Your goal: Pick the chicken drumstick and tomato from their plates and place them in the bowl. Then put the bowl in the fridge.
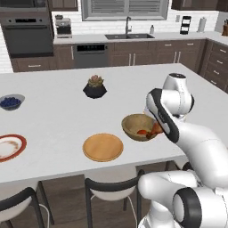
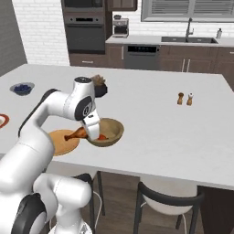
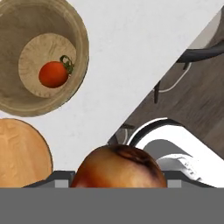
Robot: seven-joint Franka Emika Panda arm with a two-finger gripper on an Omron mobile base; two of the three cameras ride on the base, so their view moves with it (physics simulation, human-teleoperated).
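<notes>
My gripper (image 2: 93,133) is shut on the golden-brown chicken drumstick (image 3: 118,168), which fills the bottom of the hand view. I hold it at the near rim of the wooden bowl (image 1: 133,123), its bone end (image 2: 72,135) pointing toward the wooden plate (image 1: 103,147). The red tomato (image 3: 54,73) lies in the bottom of the bowl (image 3: 26,103). The wooden plate is bare. The white plate with the red-orange rim (image 1: 9,147) sits at the far left of the island. The fridge is out of view.
A black plant pot (image 1: 95,89) stands behind the bowl and a small grey bowl of blueberries (image 1: 10,102) at the left. Salt and pepper shakers (image 2: 185,98) stand to the right. Stools (image 1: 111,187) line the island's near edge.
</notes>
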